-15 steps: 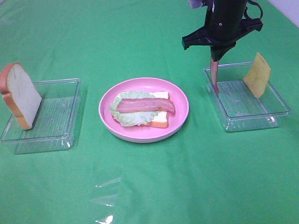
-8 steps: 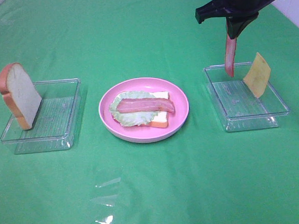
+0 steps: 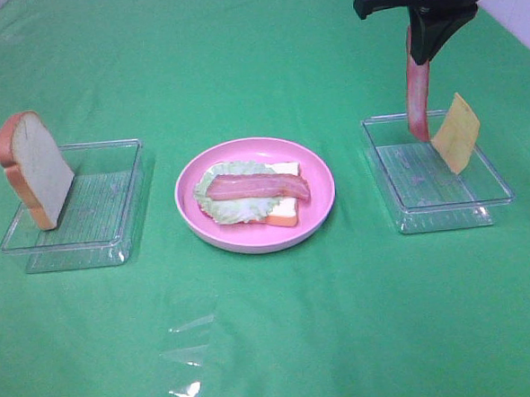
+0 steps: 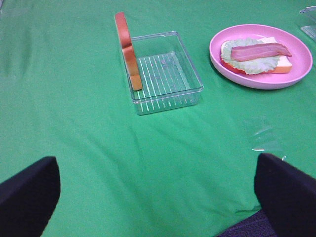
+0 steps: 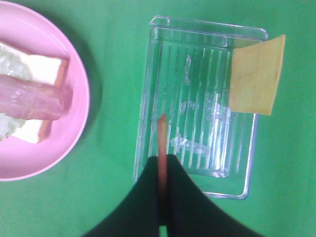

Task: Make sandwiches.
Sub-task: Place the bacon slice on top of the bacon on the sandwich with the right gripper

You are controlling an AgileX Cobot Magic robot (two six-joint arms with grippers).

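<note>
Bacon strip (image 3: 416, 95) hangs plumb from the right pincer (image 3: 422, 49), which is clamped on its upper end. Its lower tip is over the right tray (image 3: 446, 219); we cannot tell whether it touches the floor. We judge the strip light and limp: it is likely to swing in transit, and the thin end-grip could slip. Laying it flat probably means trailing it down, not dropping it.

The likely target is the pink plate (image 3: 259, 244), which holds bread, lettuce (image 3: 213, 202) and the plated bacon (image 3: 257, 187). The cheese square (image 3: 456, 133) leans on the tray's wall just beside the hanging strip, a possible snag.

The left pincer (image 4: 158, 192) is wide and empty above the tabletop (image 3: 274, 342). The bread slice (image 3: 38, 172) stands in the left tray (image 3: 79, 250), well apart.
</note>
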